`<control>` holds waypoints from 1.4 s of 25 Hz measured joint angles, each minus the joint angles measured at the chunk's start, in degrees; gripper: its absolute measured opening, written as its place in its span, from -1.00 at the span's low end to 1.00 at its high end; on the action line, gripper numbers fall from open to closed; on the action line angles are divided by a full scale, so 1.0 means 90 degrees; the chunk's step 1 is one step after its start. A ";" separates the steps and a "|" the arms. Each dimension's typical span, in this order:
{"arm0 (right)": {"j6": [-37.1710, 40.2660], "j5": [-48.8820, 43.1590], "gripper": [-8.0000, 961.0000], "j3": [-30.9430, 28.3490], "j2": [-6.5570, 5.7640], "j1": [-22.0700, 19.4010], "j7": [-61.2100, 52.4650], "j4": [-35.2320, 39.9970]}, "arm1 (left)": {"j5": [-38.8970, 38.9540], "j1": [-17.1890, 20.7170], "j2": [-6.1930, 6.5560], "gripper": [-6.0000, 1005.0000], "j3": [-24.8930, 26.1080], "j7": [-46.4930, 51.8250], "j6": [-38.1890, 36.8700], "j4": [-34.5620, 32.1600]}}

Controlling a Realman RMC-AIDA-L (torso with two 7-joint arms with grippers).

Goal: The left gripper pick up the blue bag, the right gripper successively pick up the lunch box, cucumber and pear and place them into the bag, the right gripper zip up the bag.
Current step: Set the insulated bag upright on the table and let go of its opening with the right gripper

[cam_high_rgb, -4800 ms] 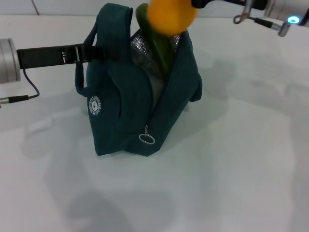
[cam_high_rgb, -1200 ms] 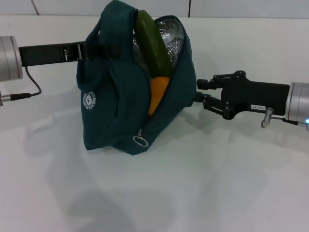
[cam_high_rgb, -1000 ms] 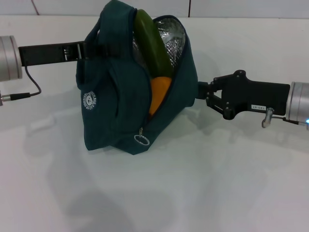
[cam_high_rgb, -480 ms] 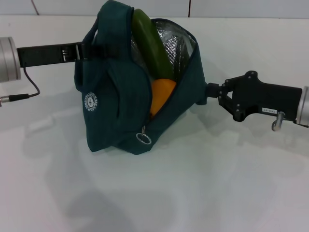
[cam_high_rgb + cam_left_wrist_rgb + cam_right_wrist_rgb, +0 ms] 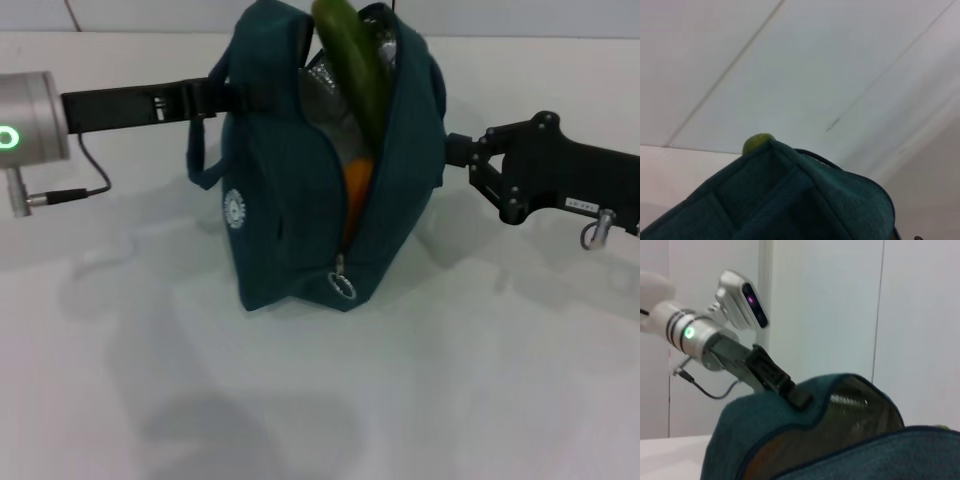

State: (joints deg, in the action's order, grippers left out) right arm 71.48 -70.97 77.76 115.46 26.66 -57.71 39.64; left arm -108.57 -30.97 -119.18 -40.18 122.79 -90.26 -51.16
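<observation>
Blue bag [image 5: 300, 190] stands upright on the white counter [image 5: 480, 380], mouth unzipped and gaping at the top, silver lining showing inside. Left hand [image 5: 215, 98] comes in from the left side, clamped shut on the bag's upper edge near the top; the loop handle hangs just below it. Same hand shows in the right wrist view [image 5: 790, 390], black fingers pinched on the bag's upper edge. Cucumber [image 5: 352, 55] sticks up out of the opening, tilted, top end above the rim; its tip also peeks over the bag's edge in the left wrist view [image 5: 757, 143]. Pear [image 5: 357, 185] sits lower inside, orange patch visible through the gap below the cucumber. Lunch box not visible, probably hidden deep in the bag. Zip pull ring [image 5: 343, 287] hangs at the low front end of the zip track. Right hand [image 5: 452, 150] at the bag's right side, fingertips against the fabric; looks closed on it but hard to tell from here.
</observation>
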 joint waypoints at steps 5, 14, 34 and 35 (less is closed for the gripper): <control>0.0325 0.0002 -0.98 -0.0121 -0.0034 -0.0290 0.0000 0.0291 | 0.0029 -0.0122 -0.0016 -0.90 -0.0052 -0.0055 0.0000 0.0214; 0.1636 -0.0066 -0.98 -0.1081 -0.0202 -0.1257 -0.0114 0.1007 | 0.0306 -0.0241 -0.0031 -0.89 -0.0210 -0.0190 0.0034 0.0591; 0.1042 -0.0400 -0.82 -0.2284 -0.0183 -0.0998 -0.1037 0.0025 | 0.0367 -0.0258 -0.0031 -0.89 -0.0186 -0.0509 0.0119 0.1355; 0.0968 -0.0404 -0.81 -0.2289 -0.0221 -0.0883 -0.1053 -0.0125 | 0.0367 -0.0251 -0.0031 -0.89 -0.0185 -0.0510 0.0120 0.1356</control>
State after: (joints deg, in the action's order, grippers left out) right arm 80.20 -74.60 57.16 113.47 18.71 -67.19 38.51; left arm -105.27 -33.22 -119.46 -41.84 118.20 -89.18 -38.95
